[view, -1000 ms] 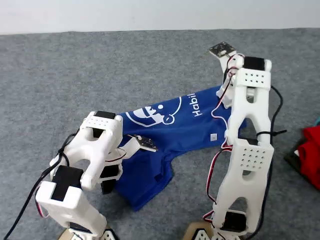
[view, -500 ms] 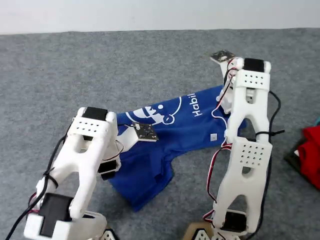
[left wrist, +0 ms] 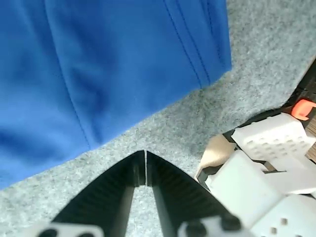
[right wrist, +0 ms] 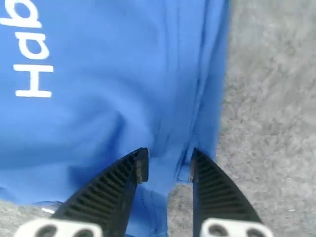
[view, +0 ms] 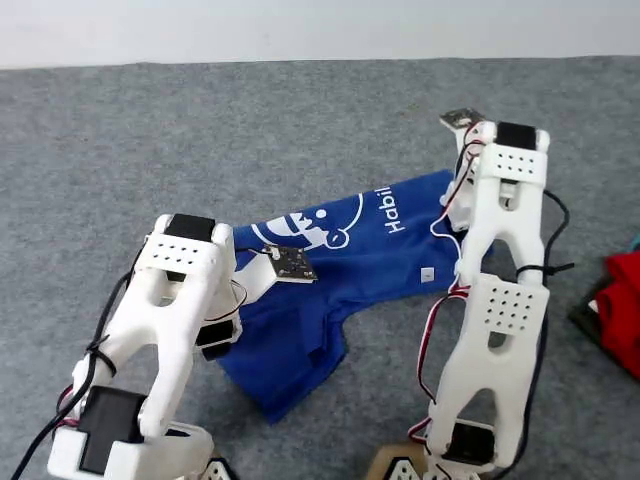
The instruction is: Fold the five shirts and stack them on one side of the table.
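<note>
A blue shirt [view: 345, 255] with white print lies crumpled on the grey carpet in the middle of the high view, one part folded toward the front. My left gripper [left wrist: 145, 170] is shut with nothing in it. It hangs over bare carpet just off the shirt's edge [left wrist: 98, 64]. My right gripper [right wrist: 167, 168] is open, its fingers astride the hem of the shirt [right wrist: 108, 74] near the white lettering. In the high view the left arm [view: 175, 300] stands at the shirt's front-left and the right arm [view: 500, 230] at its right end.
A red cloth [view: 625, 300] lies at the right edge of the table. The left arm's base [left wrist: 266, 158] stands close beside the left gripper. Bare grey carpet [view: 200, 130] stretches across the back and left.
The left arm has lifted and straightened from its low folded pose, then held still. The right arm has shifted slightly to the right along the shirt's edge.
</note>
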